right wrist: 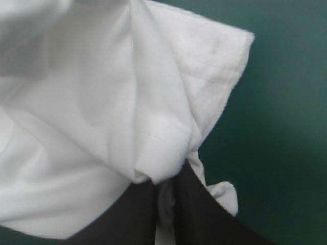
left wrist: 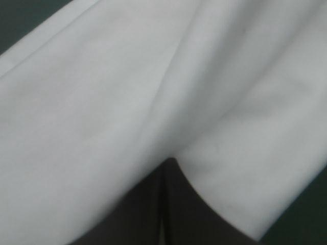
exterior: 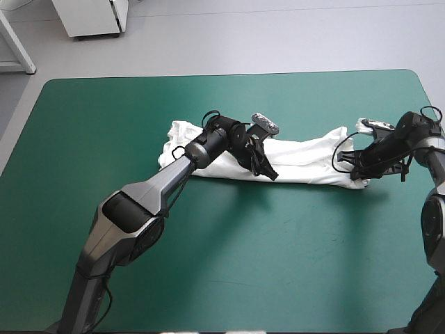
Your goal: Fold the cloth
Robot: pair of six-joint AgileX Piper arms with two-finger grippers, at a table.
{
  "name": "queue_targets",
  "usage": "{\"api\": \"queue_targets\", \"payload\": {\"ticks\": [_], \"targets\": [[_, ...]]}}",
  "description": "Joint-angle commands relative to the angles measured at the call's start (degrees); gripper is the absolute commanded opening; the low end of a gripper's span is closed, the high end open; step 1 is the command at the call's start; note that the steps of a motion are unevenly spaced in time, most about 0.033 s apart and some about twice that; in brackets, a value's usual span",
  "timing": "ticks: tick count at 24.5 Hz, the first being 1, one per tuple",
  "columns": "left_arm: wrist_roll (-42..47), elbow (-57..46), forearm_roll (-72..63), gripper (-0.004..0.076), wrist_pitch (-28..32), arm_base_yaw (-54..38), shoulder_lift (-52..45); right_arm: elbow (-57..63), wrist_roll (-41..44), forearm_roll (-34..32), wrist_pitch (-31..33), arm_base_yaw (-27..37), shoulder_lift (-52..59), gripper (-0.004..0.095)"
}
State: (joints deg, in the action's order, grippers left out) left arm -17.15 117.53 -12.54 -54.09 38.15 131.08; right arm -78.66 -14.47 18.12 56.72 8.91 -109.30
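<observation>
The T-shirt (exterior: 306,161) is soft, matt white cloth, creased, with a stitched hem; the teal-green counter (exterior: 264,278) looks smooth and matt; the right hand (right wrist: 166,176) has dull, smooth black fingers (right wrist: 204,219).

I work at a wide table (exterior: 278,264) with rounded far corners. Its smooth teal-green cover fills most of the high view. Beyond its far edge lies a smooth, pale grey floor (exterior: 278,35). Past the far left corner a boxy white cabinet (exterior: 90,17) stands on that floor, and beside it is the slanted leg of a white frame (exterior: 17,45). The light is soft and even, leaving a mild sheen on the cover.
</observation>
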Motion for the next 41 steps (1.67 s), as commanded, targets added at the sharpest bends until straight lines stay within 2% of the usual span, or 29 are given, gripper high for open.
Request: {"api": "queue_targets", "payload": {"ticks": [1,5,15,22,25,34,36,41], "targets": [[0.53,1.18,-1.78,-0.0022,0.0,0.5,-2.77,1.19,0.01,3.14,4.5,-1.68,0.69,-0.0017],[0.53,1.18,-1.89,-0.0022,-0.07,0.5,-2.77,-0.71,0.01,3.26,4.63,-1.68,4.15,-0.0017],[-0.05,1.18,-2.03,-0.0022,-1.06,0.5,-2.77,-9.31,-0.08,8.77,6.5,-1.68,14.44,-0.0017],[0.09,1.18,-1.78,-0.0022,-1.04,0.5,-2.77,-16.27,-1.3,17.65,9.47,-1.89,18.52,-0.0017],[0.09,1.18,-1.78,-0.0022,-0.68,0.5,-2.77,-16.83,-2.66,23.49,10.11,-2.3,19.42,-0.0017],[0.65,1.18,-1.78,-0.0022,-1.21,0.25,-2.77,-16.83,-2.89,22.28,10.54,-6.9,20.21,-0.0017],[3.36,1.18,-1.57,-0.0022,-2.14,-0.41,-3.41,-16.83,-2.89,22.28,10.45,-6.9,20.21,-0.0017],[2.16,1.28,-0.52,-0.0022,-7.06,-2.59,-7.99,-16.92,-2.89,22.52,10.29,-6.9,20.21,-0.0017]]}}
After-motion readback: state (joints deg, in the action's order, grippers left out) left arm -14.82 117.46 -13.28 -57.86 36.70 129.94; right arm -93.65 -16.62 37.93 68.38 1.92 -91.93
